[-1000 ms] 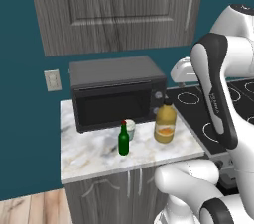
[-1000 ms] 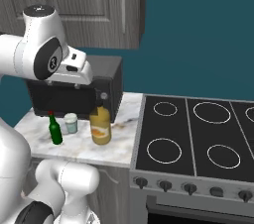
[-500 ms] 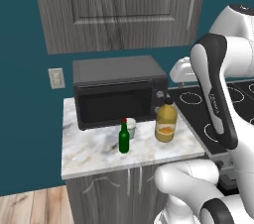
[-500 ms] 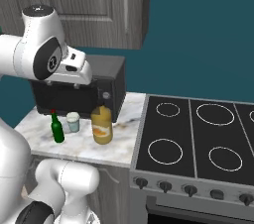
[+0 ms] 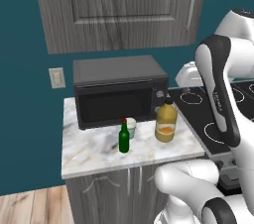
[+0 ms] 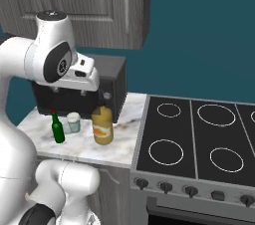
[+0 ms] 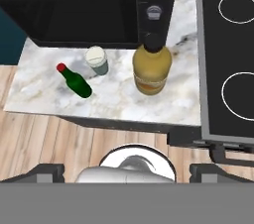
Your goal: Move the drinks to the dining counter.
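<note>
The pincer [image 7: 127, 171] is spread wide and holds nothing; its tips are seen at the lower edge of the hand view. Well below it on the marble counter [image 7: 44, 96], the jug [image 7: 152, 68] stands nearest, with the green bottle [image 7: 74, 81] and a white cup [image 7: 96, 60] off to one side. A microwave [image 5: 116, 90] is seen behind them, a stove [image 6: 194, 139] beside the counter. A wall outlet [image 5: 57, 77] is shown by the left base view alone.

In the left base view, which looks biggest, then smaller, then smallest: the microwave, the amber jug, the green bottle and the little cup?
1. Microwave
2. Amber jug
3. Green bottle
4. Cup, partly hidden behind the green bottle, but clearly shortest.
</note>
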